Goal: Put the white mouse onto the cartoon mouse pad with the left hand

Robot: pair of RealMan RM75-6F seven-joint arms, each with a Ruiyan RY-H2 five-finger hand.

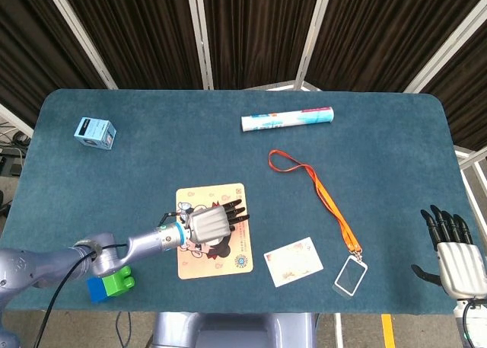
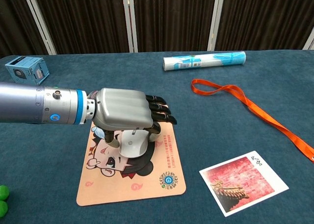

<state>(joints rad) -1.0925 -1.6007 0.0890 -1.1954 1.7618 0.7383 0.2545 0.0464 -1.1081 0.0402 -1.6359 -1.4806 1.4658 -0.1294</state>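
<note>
At the near edge of the surface (image 2: 44, 155), close to the robot, the green and blue block (image 1: 111, 282) sits beside the left forearm, and just beyond it lies the cartoon mouse pad (image 2: 130, 182). Over the middle of that pad hangs the left hand (image 2: 122, 113), palm down, its fingers (image 2: 159, 111) wrapped over the top of the white mouse (image 2: 131, 143), which they grip from above. The mouse sits directly under the palm, its long axis running roughly across the forearm's line, toward the pad's far edge. In the chest view its underside looks very close to the printed face, but whether it touches the pad cannot be told. What the next move turns on is whether there is any gap left there: the mouse is already inside the pad's outline, so it likely calls for letting go, after a short lowering if there is one, not any sideways travel.

To the right of the pad a photo card (image 2: 244, 181) lies near, and further right a clear badge holder (image 1: 351, 275) ends an orange lanyard (image 2: 245, 104) that trails toward the far side. The right hand (image 1: 459, 260) is well apart at the near right corner, fingers spread and holding nothing. Farthest off are the blue box (image 2: 27, 69) at far left and a printed tube (image 2: 203, 60) near the far edge, neither in the way.
</note>
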